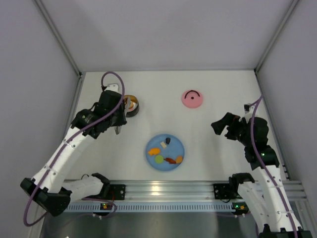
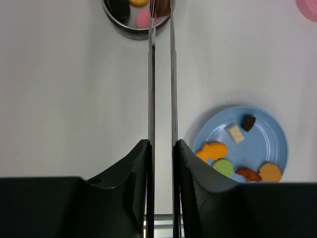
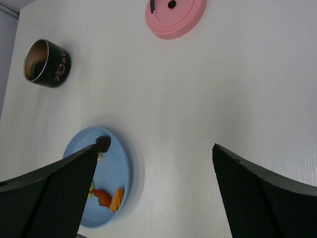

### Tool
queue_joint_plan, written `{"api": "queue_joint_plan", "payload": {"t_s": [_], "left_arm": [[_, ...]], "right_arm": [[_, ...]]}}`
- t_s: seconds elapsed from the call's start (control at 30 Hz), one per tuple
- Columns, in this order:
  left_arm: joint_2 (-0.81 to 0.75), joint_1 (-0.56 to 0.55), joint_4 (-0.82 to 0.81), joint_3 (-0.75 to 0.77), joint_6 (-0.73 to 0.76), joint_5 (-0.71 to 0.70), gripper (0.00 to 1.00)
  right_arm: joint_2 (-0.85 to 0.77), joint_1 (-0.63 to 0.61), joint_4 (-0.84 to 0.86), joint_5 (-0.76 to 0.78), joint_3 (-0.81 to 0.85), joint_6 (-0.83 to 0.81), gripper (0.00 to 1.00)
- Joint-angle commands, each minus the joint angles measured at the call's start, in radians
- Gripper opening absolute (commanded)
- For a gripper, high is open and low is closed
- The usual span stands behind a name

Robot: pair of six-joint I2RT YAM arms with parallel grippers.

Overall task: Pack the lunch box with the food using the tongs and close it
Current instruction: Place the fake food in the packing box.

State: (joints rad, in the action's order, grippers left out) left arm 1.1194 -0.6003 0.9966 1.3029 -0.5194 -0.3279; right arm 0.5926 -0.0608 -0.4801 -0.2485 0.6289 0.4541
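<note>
My left gripper [image 2: 162,144] [image 1: 118,122] is shut on the tongs [image 2: 151,89], whose two slim silver arms run forward to the lunch box [image 2: 130,26] [image 1: 132,105]. At the box's rim the tong tips pinch a small brown food piece [image 2: 162,6]. Black, pink and orange pieces lie inside the box. More food sits on the blue plate [image 2: 275,130] [image 1: 177,143]: an orange fish [image 2: 211,150], a green disc [image 2: 223,166], a cream block [image 2: 235,133] and a dark piece [image 2: 247,122]. The pink lid [image 1: 192,98] [image 3: 176,15] lies flat, far right of the box. My right gripper [image 3: 154,147] [image 1: 217,126] is open and holds nothing.
Grey walls close in the white table on three sides. The metal rail [image 1: 168,191] carrying both arm bases runs along the near edge. From the right wrist, the lunch box [image 3: 47,63] is at far left and the plate [image 3: 121,163] at lower left.
</note>
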Motion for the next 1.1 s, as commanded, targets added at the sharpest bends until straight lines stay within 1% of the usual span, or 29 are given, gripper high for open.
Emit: {"api": "queue_joint_plan", "payload": {"t_s": [0.0, 0.1, 0.13, 0.23, 0.4, 0.6, 0.7, 0.77, 0.83, 0.93, 1.0, 1.07], "left_arm": [[0.006, 0.164, -0.042, 0.03, 0.11, 0.093, 0.21], [0.04, 0.27, -0.11, -0.01, 0.117, 0.174, 0.21], [0.074, 0.293, -0.149, -0.03, 0.11, 0.209, 0.2], [0.088, 0.298, -0.18, -0.042, 0.105, 0.199, 0.21], [0.115, 0.309, -0.222, -0.06, 0.104, 0.199, 0.25], [0.138, 0.31, -0.234, -0.065, 0.104, 0.199, 0.29], [0.145, 0.312, -0.237, -0.068, 0.108, 0.204, 0.33], [0.143, 0.31, -0.24, -0.071, 0.107, 0.205, 0.39], [0.142, 0.31, -0.243, -0.074, 0.107, 0.207, 0.4], [0.135, 0.31, -0.242, -0.074, 0.108, 0.208, 0.46], [0.134, 0.31, -0.24, -0.073, 0.11, 0.214, 0.49], [0.129, 0.31, -0.239, -0.07, 0.111, 0.224, 0.49]], "right_arm": [[0.007, 0.015, -0.002, -0.006, 0.045, -0.008, 0.96], [0.01, 0.015, -0.003, -0.009, 0.052, -0.008, 0.96], [0.01, 0.015, -0.009, -0.006, 0.063, -0.012, 0.96], [0.009, 0.016, -0.018, -0.003, 0.069, -0.017, 0.96], [0.006, 0.015, -0.02, -0.003, 0.068, -0.017, 0.96], [0.006, 0.015, -0.011, -0.006, 0.055, -0.014, 0.96], [0.004, 0.015, -0.014, -0.008, 0.051, -0.014, 0.96], [0.004, 0.015, -0.015, -0.005, 0.051, -0.015, 0.96], [0.001, 0.015, -0.018, -0.003, 0.048, -0.017, 0.96], [-0.001, 0.016, -0.017, -0.005, 0.043, -0.018, 0.96], [-0.001, 0.016, -0.017, -0.005, 0.042, -0.015, 0.96], [-0.001, 0.015, -0.015, -0.006, 0.04, -0.017, 0.96]]}}
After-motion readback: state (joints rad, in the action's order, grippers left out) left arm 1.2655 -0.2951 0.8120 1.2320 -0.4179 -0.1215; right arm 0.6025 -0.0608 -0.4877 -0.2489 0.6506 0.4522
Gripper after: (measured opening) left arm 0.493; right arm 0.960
